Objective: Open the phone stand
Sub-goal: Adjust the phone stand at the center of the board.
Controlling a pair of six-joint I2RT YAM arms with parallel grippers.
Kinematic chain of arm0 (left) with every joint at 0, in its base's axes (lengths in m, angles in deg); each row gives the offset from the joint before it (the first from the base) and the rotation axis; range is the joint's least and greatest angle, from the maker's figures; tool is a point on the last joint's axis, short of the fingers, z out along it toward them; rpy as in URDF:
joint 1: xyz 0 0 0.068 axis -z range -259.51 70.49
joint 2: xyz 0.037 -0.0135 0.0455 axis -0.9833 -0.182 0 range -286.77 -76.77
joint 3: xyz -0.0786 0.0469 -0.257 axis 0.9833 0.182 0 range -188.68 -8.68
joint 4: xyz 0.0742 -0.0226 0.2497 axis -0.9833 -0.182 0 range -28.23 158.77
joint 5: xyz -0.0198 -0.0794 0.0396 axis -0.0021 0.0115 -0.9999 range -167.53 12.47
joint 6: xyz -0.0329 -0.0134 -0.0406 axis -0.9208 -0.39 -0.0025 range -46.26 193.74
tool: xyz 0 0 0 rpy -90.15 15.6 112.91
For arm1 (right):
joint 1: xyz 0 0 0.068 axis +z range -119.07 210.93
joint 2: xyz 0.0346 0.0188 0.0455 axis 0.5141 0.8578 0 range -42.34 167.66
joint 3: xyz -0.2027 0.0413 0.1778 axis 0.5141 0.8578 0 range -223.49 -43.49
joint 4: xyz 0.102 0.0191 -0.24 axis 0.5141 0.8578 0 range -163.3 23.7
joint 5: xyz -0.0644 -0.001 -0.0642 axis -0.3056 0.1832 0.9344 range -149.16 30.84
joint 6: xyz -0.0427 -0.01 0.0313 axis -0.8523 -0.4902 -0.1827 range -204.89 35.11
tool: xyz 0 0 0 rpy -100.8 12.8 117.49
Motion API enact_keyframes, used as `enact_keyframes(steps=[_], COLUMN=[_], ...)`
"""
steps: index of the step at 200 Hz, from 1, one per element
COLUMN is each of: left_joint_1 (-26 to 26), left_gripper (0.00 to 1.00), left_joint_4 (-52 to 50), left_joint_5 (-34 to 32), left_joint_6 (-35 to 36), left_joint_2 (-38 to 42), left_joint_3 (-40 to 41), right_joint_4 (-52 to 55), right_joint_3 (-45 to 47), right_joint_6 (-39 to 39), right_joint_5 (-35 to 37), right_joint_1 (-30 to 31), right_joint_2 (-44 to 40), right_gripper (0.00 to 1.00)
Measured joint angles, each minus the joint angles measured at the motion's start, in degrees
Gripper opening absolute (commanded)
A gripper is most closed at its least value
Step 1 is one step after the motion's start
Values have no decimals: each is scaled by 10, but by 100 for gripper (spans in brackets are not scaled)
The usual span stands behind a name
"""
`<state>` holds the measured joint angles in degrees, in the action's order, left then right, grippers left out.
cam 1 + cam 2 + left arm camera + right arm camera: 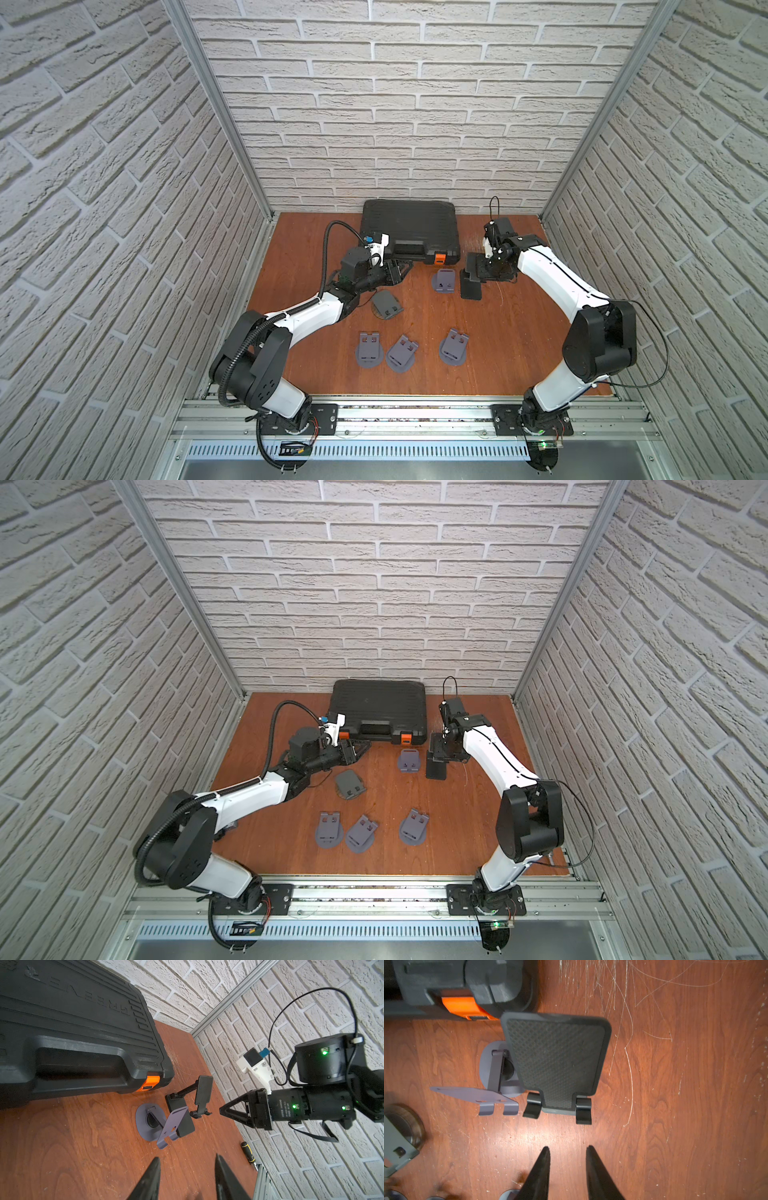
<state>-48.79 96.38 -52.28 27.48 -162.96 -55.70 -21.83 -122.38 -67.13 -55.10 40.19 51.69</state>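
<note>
Hovering near the unfolded black phone stand (471, 289) (right of centre in a top view) with right claw (568, 1148) spread, empty; left claw (187, 1159) likewise parted, gripping nothing.

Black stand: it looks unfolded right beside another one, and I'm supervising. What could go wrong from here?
1. The black stand stands close beside the opened purple stand; a nudge to one could tip both.
2. The right end effector, empty with jaws apart, hangs near the black stand's hooks; a careless retreat might snag them.
3. The case sits just behind, leaving little room to manoeuvre.
</note>
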Motion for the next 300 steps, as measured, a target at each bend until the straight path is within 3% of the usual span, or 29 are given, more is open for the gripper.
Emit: enact_keyframes(steps=[84, 121, 150, 185, 222, 300], left_joint_1=[-11, -12, -12, -12, -12, -12], left_gripper=[65, 69, 70, 70, 70, 70], left_joint_4=[-87, -143, -168, -180, -187, -188], left_joint_5=[-71, -124, -150, -159, -159, -163], left_joint_6=[48, 80, 95, 97, 96, 91], left_joint_2=[100, 161, 198, 218, 222, 237], left_joint_3=[26, 38, 57, 81, 89, 94], right_joint_4=[51, 71, 77, 74, 72, 67], right_joint_3=[120, 192, 233, 239, 189, 91], right_joint_6=[72, 149, 211, 236, 186, 45], right_joint_5=[-12, -7, 2, 12, 26, 48], right_joint_1=[15, 82, 153, 221, 276, 292], right_joint_2=[-170, -220, -226, -192, -98, 37], right_gripper=[52, 58, 58, 51, 51, 37])
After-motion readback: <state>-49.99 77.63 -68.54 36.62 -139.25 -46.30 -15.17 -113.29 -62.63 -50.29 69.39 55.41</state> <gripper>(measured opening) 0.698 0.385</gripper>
